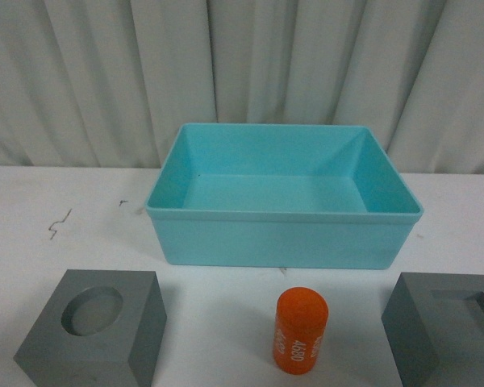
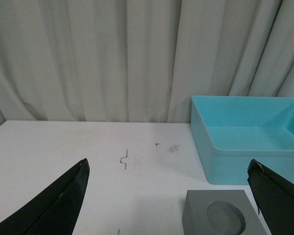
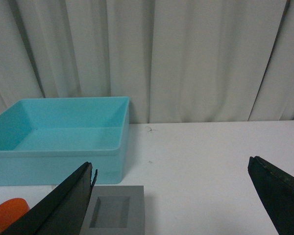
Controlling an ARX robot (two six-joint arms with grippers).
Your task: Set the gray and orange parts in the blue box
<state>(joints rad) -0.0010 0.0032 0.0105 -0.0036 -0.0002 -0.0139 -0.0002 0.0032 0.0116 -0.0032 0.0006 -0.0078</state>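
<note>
The left gripper (image 2: 166,164) and the right gripper (image 3: 170,163) both hover high with black tapered fingers spread wide, holding nothing. On the white table (image 1: 64,242) the orange cylinder (image 1: 300,330) stands upright (white digits run sideways, seemingly 4680) between the matte round-recess cube (image 1: 93,334) and the square-recess cube (image 1: 448,326). All three are outside the smooth, sloped-walled blue box (image 1: 282,240) behind them.

Seemingly scuffed table (image 1: 64,250), box (image 1: 282,242), round-hole cube (image 1: 93,334), orange cylinder (image 1: 300,330), square-hole cube (image 1: 436,334)
</note>
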